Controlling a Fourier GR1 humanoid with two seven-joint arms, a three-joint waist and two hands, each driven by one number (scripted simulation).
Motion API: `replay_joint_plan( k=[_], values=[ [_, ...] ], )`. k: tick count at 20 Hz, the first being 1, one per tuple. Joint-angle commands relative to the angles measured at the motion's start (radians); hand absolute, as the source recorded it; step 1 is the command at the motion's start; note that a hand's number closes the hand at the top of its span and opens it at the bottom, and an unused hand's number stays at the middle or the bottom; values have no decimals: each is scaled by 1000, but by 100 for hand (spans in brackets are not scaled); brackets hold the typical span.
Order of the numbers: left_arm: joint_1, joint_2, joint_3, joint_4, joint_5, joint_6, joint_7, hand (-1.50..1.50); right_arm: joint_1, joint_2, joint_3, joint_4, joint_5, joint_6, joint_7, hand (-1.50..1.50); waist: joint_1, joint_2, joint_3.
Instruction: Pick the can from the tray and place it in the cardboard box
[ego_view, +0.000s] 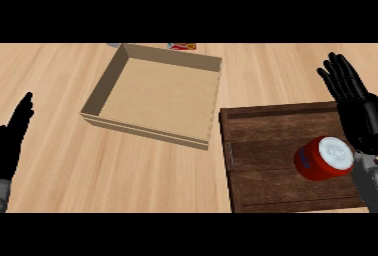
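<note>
A red can (322, 158) with a white lid stands on the dark wooden tray (266, 150) at the lower right. My right hand (353, 102) is just right of and beyond the can, fingers straight and pointing away, open and apart from it. The open cardboard box (159, 95) sits to the left of the tray, with nothing inside. My left hand (15, 135) rests at the left edge with its fingers up, open and holding nothing.
Light wooden counter (111, 175) runs under everything. A small red and white object (182, 46) and a grey one (114, 44) peek out beyond the box's far wall at the top edge.
</note>
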Motion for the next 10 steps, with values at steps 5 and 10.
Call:
replay_joint_plan(
  k=[5, 10],
  values=[
    [21, -123, -49, -54, -2, 15, -52, 0, -170, -4, -148, -109, 30, -272, 228, -150, 2, -2, -20],
    [42, -159, -76, -48, 24, -1, -39, 0, 7, -25, -172, -4, 276, -561, 364, -150, -30, -4, -22]
  ],
)
